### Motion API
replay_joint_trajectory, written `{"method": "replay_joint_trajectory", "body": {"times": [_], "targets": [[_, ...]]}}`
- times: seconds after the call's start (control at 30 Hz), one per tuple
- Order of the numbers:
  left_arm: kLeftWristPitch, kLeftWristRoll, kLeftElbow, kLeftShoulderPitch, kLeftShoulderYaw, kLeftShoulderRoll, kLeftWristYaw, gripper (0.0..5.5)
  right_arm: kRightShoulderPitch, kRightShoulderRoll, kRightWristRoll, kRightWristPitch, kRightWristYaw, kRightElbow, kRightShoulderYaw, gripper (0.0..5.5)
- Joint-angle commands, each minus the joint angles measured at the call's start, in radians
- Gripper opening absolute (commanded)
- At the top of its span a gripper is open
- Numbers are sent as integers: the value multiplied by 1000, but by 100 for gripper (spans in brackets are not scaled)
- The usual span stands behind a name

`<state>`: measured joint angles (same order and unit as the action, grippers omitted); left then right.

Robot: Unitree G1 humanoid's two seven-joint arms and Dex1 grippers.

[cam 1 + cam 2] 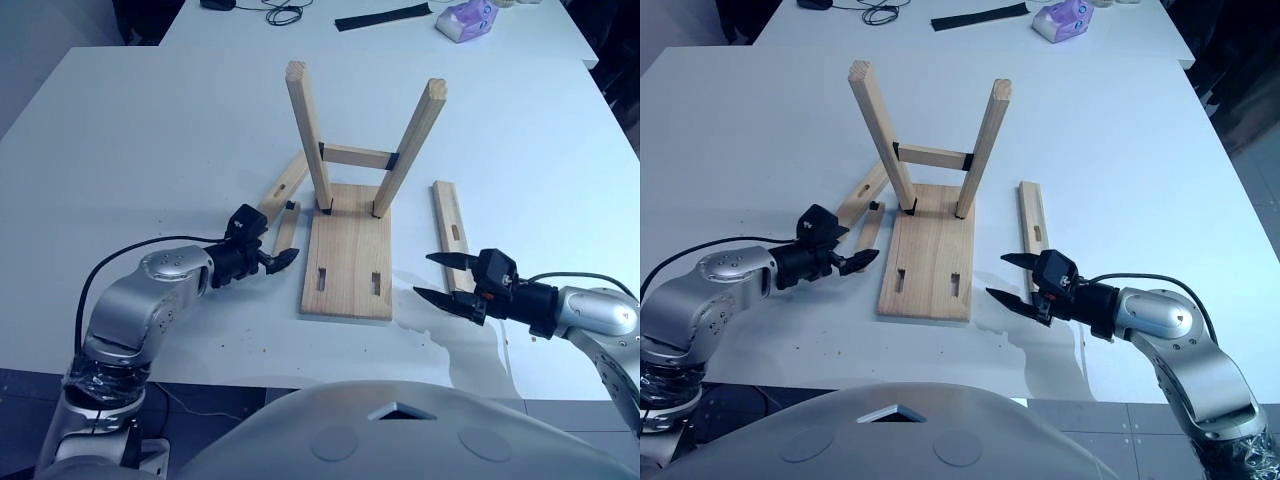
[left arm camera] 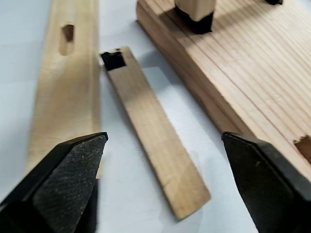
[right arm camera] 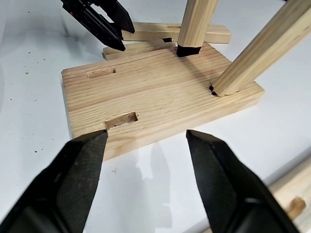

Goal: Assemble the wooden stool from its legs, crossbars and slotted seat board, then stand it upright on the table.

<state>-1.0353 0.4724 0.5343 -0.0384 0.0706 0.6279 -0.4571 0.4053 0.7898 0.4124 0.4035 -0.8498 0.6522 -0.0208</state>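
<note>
The slotted seat board (image 1: pixel 345 255) lies flat on the white table. Two legs (image 1: pixel 308 130) (image 1: pixel 412 145) stand in its far slots, joined by a crossbar (image 1: pixel 355 157). Both near slots (image 3: pixel 121 119) are empty. To the board's left lie a loose leg (image 1: pixel 283 187) and a short loose crossbar (image 2: pixel 150 141). Another loose leg (image 1: pixel 450 230) lies to the right. My left gripper (image 1: pixel 278 260) is open just above the loose crossbar's near end, fingers on either side. My right gripper (image 1: pixel 422 274) is open off the board's near right corner, holding nothing.
A second table behind carries a tissue pack (image 1: pixel 465 20), a black strip (image 1: pixel 382 17) and cables (image 1: pixel 285 12). The table's near edge (image 1: pixel 300 378) runs nearer to me than both grippers. Free room lies at the far left and far right.
</note>
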Motion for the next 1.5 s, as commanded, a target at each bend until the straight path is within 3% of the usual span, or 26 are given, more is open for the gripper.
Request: {"method": "replay_joint_trajectory", "body": {"times": [0.03, 0.43, 1.13, 1.5], "targets": [[0, -31, -21, 6, 19, -2, 18, 435, -2, 3, -2, 12, 3, 6, 4, 299], [-29, -59, -43, -20, 78, -3, 5, 435, -14, 5, -7, 19, 4, 9, 27, 299], [47, -92, -133, -32, 64, 57, -61, 143, 17, -9, -11, 34, 56, 41, 42, 299], [61, -91, -152, 84, 0, 44, -44, 134, 23, -23, -9, 28, 88, 38, 29, 299]]}}
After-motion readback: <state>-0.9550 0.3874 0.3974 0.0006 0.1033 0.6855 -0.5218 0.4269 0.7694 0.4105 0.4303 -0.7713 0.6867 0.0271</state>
